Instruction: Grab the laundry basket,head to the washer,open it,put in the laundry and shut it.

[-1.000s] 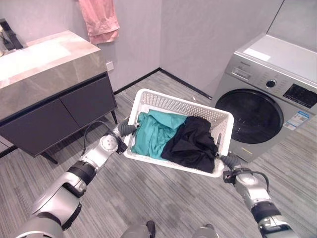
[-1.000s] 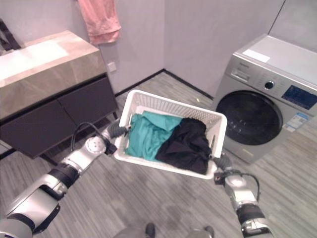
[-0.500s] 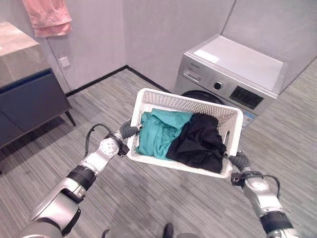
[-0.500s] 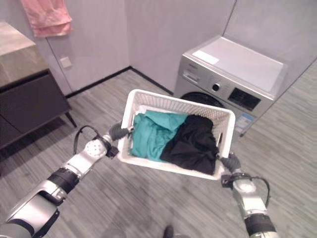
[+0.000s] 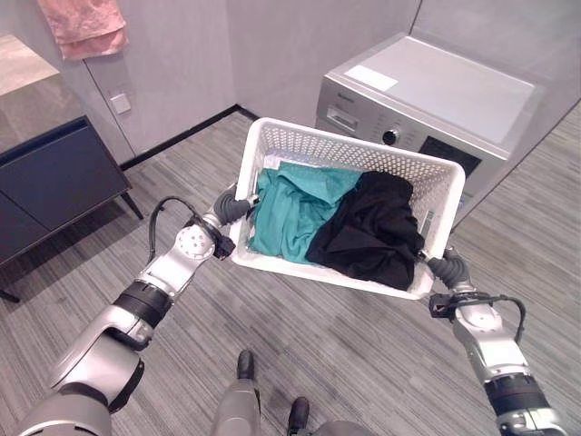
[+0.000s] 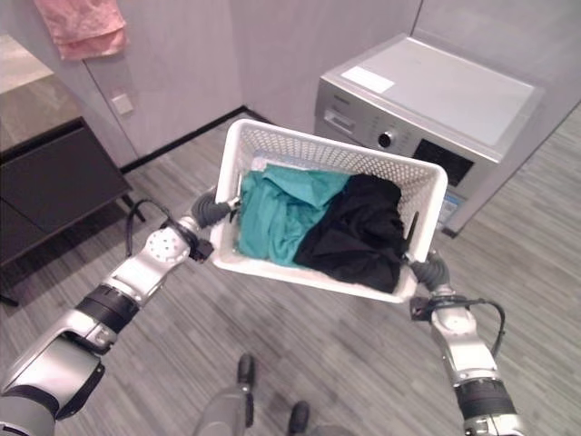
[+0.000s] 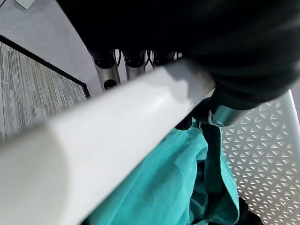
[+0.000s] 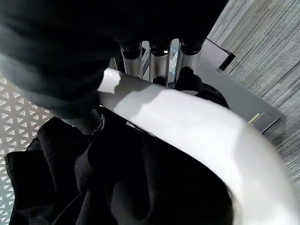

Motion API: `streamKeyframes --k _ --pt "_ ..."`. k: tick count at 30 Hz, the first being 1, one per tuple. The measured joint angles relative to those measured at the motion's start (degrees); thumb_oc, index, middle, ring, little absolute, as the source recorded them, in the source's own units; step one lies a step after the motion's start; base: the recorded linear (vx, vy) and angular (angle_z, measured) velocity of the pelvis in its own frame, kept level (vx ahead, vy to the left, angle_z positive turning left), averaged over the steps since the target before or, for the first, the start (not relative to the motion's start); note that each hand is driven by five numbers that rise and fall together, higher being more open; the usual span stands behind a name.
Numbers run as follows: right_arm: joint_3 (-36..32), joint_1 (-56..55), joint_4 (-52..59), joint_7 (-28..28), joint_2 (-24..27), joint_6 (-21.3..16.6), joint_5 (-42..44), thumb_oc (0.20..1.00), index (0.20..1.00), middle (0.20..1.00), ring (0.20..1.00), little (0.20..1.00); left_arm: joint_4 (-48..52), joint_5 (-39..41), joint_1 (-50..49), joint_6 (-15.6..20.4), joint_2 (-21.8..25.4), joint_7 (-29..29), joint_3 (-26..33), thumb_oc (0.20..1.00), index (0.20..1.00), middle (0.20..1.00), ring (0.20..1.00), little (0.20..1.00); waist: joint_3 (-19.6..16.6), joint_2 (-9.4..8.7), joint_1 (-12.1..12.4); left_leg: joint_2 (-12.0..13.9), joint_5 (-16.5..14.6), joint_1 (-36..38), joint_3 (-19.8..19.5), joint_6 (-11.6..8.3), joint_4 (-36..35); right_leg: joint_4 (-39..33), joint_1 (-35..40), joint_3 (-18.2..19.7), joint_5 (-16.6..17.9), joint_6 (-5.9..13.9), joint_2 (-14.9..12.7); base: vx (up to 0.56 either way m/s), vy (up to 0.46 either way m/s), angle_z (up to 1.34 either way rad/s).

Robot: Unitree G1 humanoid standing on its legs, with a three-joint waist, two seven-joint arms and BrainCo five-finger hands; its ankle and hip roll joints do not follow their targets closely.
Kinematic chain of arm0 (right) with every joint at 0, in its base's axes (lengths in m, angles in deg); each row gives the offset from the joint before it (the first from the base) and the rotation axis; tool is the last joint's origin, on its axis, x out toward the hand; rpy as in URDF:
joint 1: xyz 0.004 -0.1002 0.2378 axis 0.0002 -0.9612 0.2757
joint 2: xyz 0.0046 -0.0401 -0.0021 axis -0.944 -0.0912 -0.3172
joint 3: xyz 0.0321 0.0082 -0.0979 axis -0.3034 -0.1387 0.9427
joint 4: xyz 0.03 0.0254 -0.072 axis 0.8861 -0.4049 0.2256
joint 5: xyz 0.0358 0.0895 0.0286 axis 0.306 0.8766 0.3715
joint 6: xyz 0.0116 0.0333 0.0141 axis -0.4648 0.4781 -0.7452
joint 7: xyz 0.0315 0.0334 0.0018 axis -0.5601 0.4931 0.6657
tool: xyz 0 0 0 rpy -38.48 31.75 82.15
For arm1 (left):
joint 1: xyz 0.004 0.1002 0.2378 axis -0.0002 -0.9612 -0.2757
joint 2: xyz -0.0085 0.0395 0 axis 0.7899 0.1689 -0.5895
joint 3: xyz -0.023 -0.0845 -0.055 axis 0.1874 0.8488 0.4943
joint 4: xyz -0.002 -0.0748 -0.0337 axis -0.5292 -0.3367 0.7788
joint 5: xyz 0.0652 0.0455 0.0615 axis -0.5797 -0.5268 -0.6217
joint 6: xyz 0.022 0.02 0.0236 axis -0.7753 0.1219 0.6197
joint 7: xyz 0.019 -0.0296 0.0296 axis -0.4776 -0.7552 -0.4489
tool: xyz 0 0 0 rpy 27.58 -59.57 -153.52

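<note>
I carry a white perforated laundry basket (image 5: 363, 151) in front of me, off the floor. My left hand (image 5: 232, 206) is curled round its left rim (image 7: 117, 140), and my right hand (image 5: 447, 269) grips the right rim (image 8: 187, 126). Inside lie a teal garment (image 5: 295, 209) on the left and a black garment (image 5: 377, 232) on the right. The silver front-loading washer (image 5: 436, 95) stands just behind the basket, its door mostly hidden by the basket.
A dark vanity cabinet (image 5: 54, 186) with a stone top stands at the left. A pink towel (image 5: 83, 25) hangs on the grey wall above it. Striped grey floor (image 5: 345, 354) spreads below the basket.
The view has swung right and closer to the washer. The basket now sits directly in front of the machine and covering its door. Both hands keep their grip.
</note>
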Motion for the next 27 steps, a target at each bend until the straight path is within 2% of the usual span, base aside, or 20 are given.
streamKeyframes --k 2,3,4,5,6,7,8,9,10,11,14,15,16,17,19,20,21,23,24,27 --pt "0.0 1.8 -1.7 0.0 0.1 -0.2 0.0 0.200 0.200 0.200 0.200 0.200 -0.2 0.1 0.9 0.0 0.3 0.0 -1.0 0.200 0.200 0.200 0.200 0.200 -0.2 0.74 0.1 -1.0 1.3 2.0 -1.3 1.30 -0.9 1.2 0.8 1.2 -1.3 0.75 -0.7 0.28 0.245 -0.27" --pt "0.5 3.4 -3.6 0.0 0.1 -0.3 0.1 0.200 0.200 0.200 0.200 0.200 -2.0 0.3 2.9 0.0 0.6 -0.2 -2.6 0.200 0.200 0.200 0.200 0.200 -0.2 0.74 0.5 -2.9 1.8 4.2 -2.1 3.23 -0.8 3.7 1.1 2.4 -3.2 1.92 -2.2 0.23 0.293 -0.41" --pt "1.1 4.7 -5.5 0.0 0.2 -0.4 0.1 0.200 0.200 0.200 0.200 0.200 -3.3 0.5 4.3 0.0 0.6 -0.1 -4.2 0.200 0.200 0.200 0.200 0.200 -0.2 1.19 0.5 -3.0 2.4 5.6 -1.7 5.01 -1.3 7.5 0.5 2.7 -5.1 2.62 -2.9 0.14 0.209 -0.38" --pt "1.7 5.3 -6.8 0.0 0.2 -0.4 0.2 0.200 0.200 0.200 0.200 0.200 -4.0 0.5 5.5 0.0 0.6 -0.1 -5.2 0.200 0.200 0.200 0.200 0.200 -0.2 1.23 0.2 -4.2 1.7 7.5 -1.0 5.95 -1.4 12.9 -0.8 2.8 -6.7 3.69 -4.5 0.14 0.260 -0.21" --pt "2.3 6.1 -8.0 0.0 0.5 -0.4 0.4 0.200 0.200 0.200 0.200 0.200 -4.1 0.5 6.9 0.0 0.6 -0.1 -5.5 0.200 0.200 0.200 0.200 0.200 -0.4 1.76 -0.4 -5.1 0.8 9.8 -0.4 7.08 -1.6 24.6 -4.2 2.4 -9.0 6.50 -7.3 0.10 0.214 -0.14" --pt "2.4 6.6 -8.4 0.0 0.6 -0.5 0.5 0.200 0.200 0.200 0.200 0.200 -4.5 0.5 8.0 0.0 0.7 -0.2 -5.7 0.200 0.200 0.200 0.200 0.200 -0.4 1.90 -0.6 -5.2 -0.1 10.1 0.4 8.25 -1.0 31.4 -6.6 2.7 -9.8 7.83 -8.6 0.14 0.262 -0.19" --pt "2.6 7.1 -8.9 0.1 0.5 -0.7 0.6 0.200 0.200 0.200 0.200 0.200 -4.8 0.5 9.3 0.1 1.0 -0.3 -6.5 0.200 0.200 0.200 0.200 0.200 -0.3 1.84 -0.4 -6.0 -1.1 11.0 0.8 8.92 -0.7 37.9 -9.5 1.6 -10.0 8.91 -10.9 0.12 0.139 -0.24" --pt "2.8 8.2 -10.2 0.1 0.8 -0.9 0.8 0.200 0.200 0.200 0.200 0.200 -4.9 0.5 11.4 0.0 1.2 -0.2 -7.4 0.200 0.200 0.200 0.200 0.200 -0.4 1.92 -0.2 -7.4 -3.0 12.6 1.5 10.70 -0.1 43.3 -11.5 0.7 -10.3 9.72 -15.1 0.12 0.080 -0.17" --pt "2.8 8.8 -11.1 0.2 0.8 -0.9 1.3 0.200 0.200 0.200 0.200 0.200 -4.8 0.5 12.2 0.0 1.2 -0.1 -7.7 0.200 0.200 0.200 0.200 0.200 -0.4 2.04 -0.3 -8.0 -3.4 13.7 1.4 11.13 -0.6 44.3 -12.4 -0.5 -10.5 9.54 -17.1 0.12 0.024 -0.01" --pt "2.8 9.0 -11.3 0.2 1.0 -0.9 1.4 0.200 0.200 0.200 0.200 0.200 -4.5 0.4 12.8 0.0 1.1 -0.1 -7.7 0.200 0.200 0.200 0.200 0.200 -0.5 2.36 -0.6 -8.2 -3.3 14.4 1.1 10.94 -0.9 43.2 -12.2 -1.1 -10.6 9.63 -18.2 0.08 -0.005 0.24" --pt "2.6 9.3 -11.3 0.5 1.4 -1.2 2.5 0.200 0.200 0.200 0.200 0.200 -4.1 0.4 14.6 0.1 1.2 -0.2 -7.8 0.200 0.200 0.200 0.200 0.200 -0.4 2.71 -0.7 -8.1 -3.9 16.5 -1.3 10.24 -2.7 32.5 -11.8 -2.0 -9.7 9.97 -19.3 0.12 -0.055 0.30" --pt "1.8 8.7 -11.5 1.1 2.0 -2.1 2.6 0.200 0.200 0.200 0.200 0.200 -4.1 0.4 14.4 0.2 1.0 -0.1 -8.4 0.200 0.200 0.200 0.200 0.200 -0.3 3.80 -1.2 -7.8 -4.0 17.6 -3.4 10.08 -3.9 26.2 -11.5 -2.0 -9.3 10.55 -19.0 0.09 -0.045 0.45" --pt "1.7 8.2 -11.3 1.5 2.4 -2.1 2.7 0.200 0.200 0.200 0.200 0.200 -4.0 0.4 14.2 0.2 1.1 0.2 -8.9 0.200 0.200 0.200 0.200 0.200 -0.4 3.88 -1.9 -8.0 -4.0 17.9 -3.8 10.00 -4.1 22.3 -11.0 -0.9 -8.4 11.47 -18.7 0.11 -0.058 0.61" --pt "1.7 7.2 -10.8 1.8 2.4 -2.3 2.7 0.200 0.200 0.200 0.200 0.200 -3.9 0.4 13.7 0.2 1.1 0.5 -9.0 0.200 0.200 0.200 0.200 0.200 -0.5 3.67 -2.0 -8.4 -4.0 18.8 -4.0 10.00 -4.8 19.6 -10.7 0.1 -6.8 11.68 -19.0 0.10 -0.047 0.46" --pt "1.8 4.6 -10.7 3.2 2.0 -2.3 2.7 0.200 0.200 0.200 0.200 0.200 -2.4 -0.1 11.2 0.2 1.2 0.8 -9.0 0.200 0.200 0.200 0.200 0.200 -1.1 3.22 -1.1 -8.8 -4.6 20.7 -2.5 8.98 -5.7 13.8 -9.3 -0.9 -0.9 11.56 -18.9 0.11 -0.073 0.33" --pt "1.8 3.9 -10.6 3.6 1.9 -2.3 2.7 0.200 0.200 0.200 0.200 0.200 -1.9 -0.1 10.5 0.2 1.2 0.9 -9.0 0.200 0.200 0.200 0.200 0.200 -1.5 2.55 -0.6 -9.2 -4.8 21.0 -2.5 8.76 -6.0 12.2 -8.7 -0.9 1.2 11.29 -18.8 0.07 -0.091 0.14" --pt "1.8 3.1 -10.8 4.1 1.0 -2.3 2.7 0.200 0.200 0.200 0.200 0.200 -0.6 -0.1 8.9 0.2 2.1 0.9 -9.0 0.200 0.200 0.200 0.200 0.200 -2.6 0.95 0.5 -10.1 -5.2 21.1 -2.3 8.08 -6.5 9.6 -8.2 -0.8 5.9 10.22 -18.7 0.04 -0.068 -0.10" --pt "1.8 2.4 -10.8 4.3 -0.1 -2.5 2.7 0.200 0.200 0.200 0.200 0.200 0.4 -0.1 5.6 0.2 2.5 0.8 -7.5 0.200 0.200 0.200 0.200 0.200 -3.7 0.45 1.5 -10.0 -5.7 21.2 -1.8 7.43 -6.7 5.2 -6.3 -1.7 6.0 10.68 -17.9 0.03 -0.081 -0.21" --pt "2.1 1.5 -11.3 4.7 -0.5 -2.4 2.7 0.200 0.200 0.200 0.200 0.200 0.5 -0.1 2.0 0.2 2.3 0.8 -6.9 0.200 0.200 0.200 0.200 0.200 -4.3 1.01 1.7 -8.4 -6.3 20.9 -1.0 6.51 -6.6 0.1 -4.1 -1.9 7.6 9.34 -15.1 0.03 -0.089 -0.20" --pt "2.1 -1.8 -11.2 5.5 -0.8 -2.3 2.7 0.200 0.200 0.200 0.200 0.200 1.0 -0.4 -0.7 0.2 1.5 1.8 -6.9 0.200 0.200 0.200 0.200 0.200 -4.4 0.86 0.7 -5.6 -6.9 21.0 -0.8 5.40 -6.2 -0.5 -3.7 -2.0 7.6 8.31 -12.6 0.02 -0.075 -0.10"
